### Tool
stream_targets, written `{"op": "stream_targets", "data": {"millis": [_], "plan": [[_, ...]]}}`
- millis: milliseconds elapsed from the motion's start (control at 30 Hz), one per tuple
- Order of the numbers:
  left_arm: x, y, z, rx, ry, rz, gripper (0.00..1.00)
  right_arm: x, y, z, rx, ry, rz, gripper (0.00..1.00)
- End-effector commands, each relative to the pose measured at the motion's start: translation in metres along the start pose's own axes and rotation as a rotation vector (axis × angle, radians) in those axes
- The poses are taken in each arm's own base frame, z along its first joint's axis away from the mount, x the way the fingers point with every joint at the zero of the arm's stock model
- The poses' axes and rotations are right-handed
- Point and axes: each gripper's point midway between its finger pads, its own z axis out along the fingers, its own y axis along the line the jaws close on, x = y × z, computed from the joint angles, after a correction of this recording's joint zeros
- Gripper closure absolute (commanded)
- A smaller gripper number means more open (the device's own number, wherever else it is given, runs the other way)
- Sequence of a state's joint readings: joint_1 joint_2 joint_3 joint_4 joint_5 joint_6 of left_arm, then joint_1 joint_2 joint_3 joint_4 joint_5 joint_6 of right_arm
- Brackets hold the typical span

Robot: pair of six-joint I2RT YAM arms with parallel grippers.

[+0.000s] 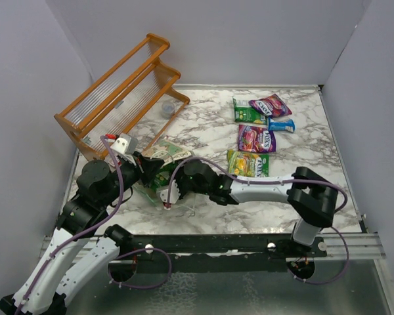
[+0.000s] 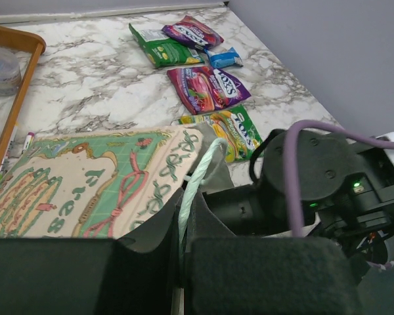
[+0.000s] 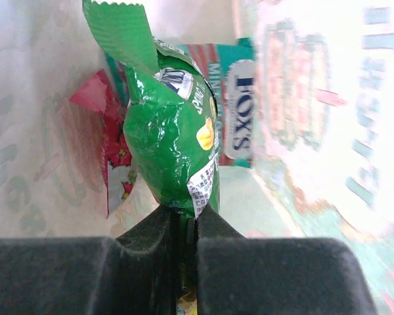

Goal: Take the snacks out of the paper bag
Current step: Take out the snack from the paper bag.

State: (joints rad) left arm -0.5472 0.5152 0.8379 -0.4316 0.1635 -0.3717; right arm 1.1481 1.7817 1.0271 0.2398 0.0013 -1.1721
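The pale-green paper bag (image 1: 163,156) lies on its side on the marble table. My left gripper (image 1: 148,169) is shut on the bag's twisted cord handle, which passes between its fingers. The bag's printed side (image 2: 85,184) spreads to the left in the left wrist view. My right gripper (image 1: 178,188) reaches into the bag mouth and is shut (image 3: 187,216) on the bottom end of a green snack packet (image 3: 171,138). A red packet (image 3: 111,154) and a teal packet (image 3: 240,108) lie behind it inside the bag. Several snacks lie outside: green (image 1: 247,113), purple (image 1: 270,105), blue (image 1: 282,125), purple-pink (image 1: 256,139), yellow-green (image 1: 248,164).
An orange wooden rack (image 1: 121,98) stands at the back left, close behind the bag, with a small clear cup (image 1: 169,109) by it. Grey walls close in the table on three sides. My right arm (image 2: 308,184) lies across the table just right of the bag mouth.
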Motion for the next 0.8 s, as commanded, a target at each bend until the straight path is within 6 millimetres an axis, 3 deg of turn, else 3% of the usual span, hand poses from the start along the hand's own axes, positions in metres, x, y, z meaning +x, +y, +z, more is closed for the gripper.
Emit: {"op": "stream_targets", "data": {"millis": [0,200,567,767], "plan": [[-0.014,-0.002,-0.004,-0.005,-0.047,0.005,1.0,-0.029,-0.048,-0.041,0.118,-0.114,0.045,0.99],[-0.012,-0.001,-0.002,-0.006,-0.044,0.002,1.0,-0.052,-0.052,-0.081,0.112,-0.229,0.119,0.99],[-0.005,0.002,0.002,-0.011,-0.031,0.005,1.0,-0.101,-0.055,-0.18,0.121,-0.516,0.291,0.99],[-0.003,0.005,0.007,-0.02,-0.026,0.006,1.0,-0.113,-0.091,-0.248,0.278,-0.603,0.274,0.99]]}}
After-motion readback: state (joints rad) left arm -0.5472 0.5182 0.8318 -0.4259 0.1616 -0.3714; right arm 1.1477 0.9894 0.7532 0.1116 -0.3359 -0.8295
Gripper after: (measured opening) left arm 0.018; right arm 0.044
